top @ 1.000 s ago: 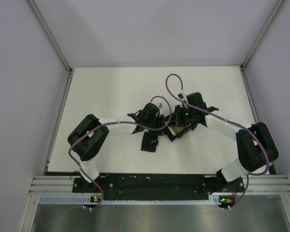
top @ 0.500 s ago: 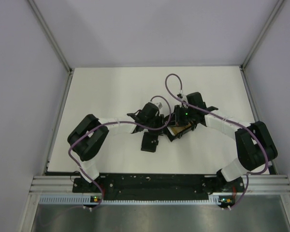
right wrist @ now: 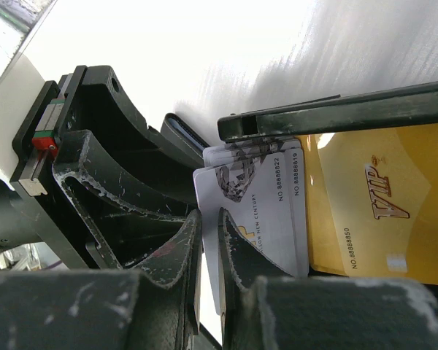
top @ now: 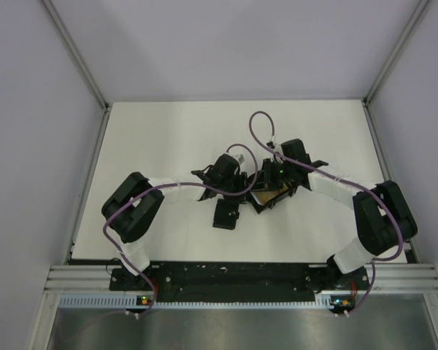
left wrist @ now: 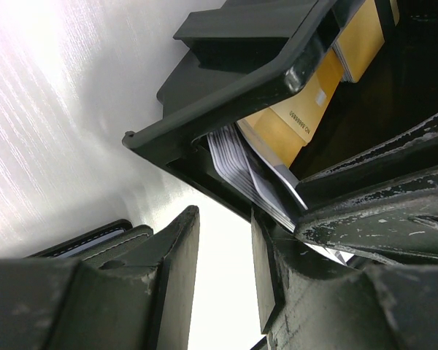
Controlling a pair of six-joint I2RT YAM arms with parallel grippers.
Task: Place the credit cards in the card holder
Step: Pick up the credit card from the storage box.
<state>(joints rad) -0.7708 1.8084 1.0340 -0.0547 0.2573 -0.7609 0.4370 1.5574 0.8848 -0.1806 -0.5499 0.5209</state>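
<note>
A stack of silver credit cards (right wrist: pixel 270 204) and gold ones (right wrist: pixel 379 204) lies in an open black box (top: pixel 271 197) at mid-table. My right gripper (right wrist: pixel 209 215) reaches into the box, its jaws nearly together on the left edge of the top silver card. The card holder (top: pixel 225 214), a flat black case, lies on the table just left of and nearer than the box. My left gripper (left wrist: pixel 223 219) hovers between holder and box, open, with bare white table showing between its fingers. In the left wrist view the card holder (left wrist: pixel 95 237) sits at lower left, with the silver cards (left wrist: pixel 241 168) up right.
The box's raised black wall (left wrist: pixel 226 95) stands close over my left fingers, and its rim (right wrist: pixel 336 117) crosses above the cards. Both wrists crowd together at mid-table (top: pixel 252 182). White walls and metal posts enclose the table on three sides.
My right jaws have drawn slightly closer together on the silver card. Both arms have stayed almost in place.
</note>
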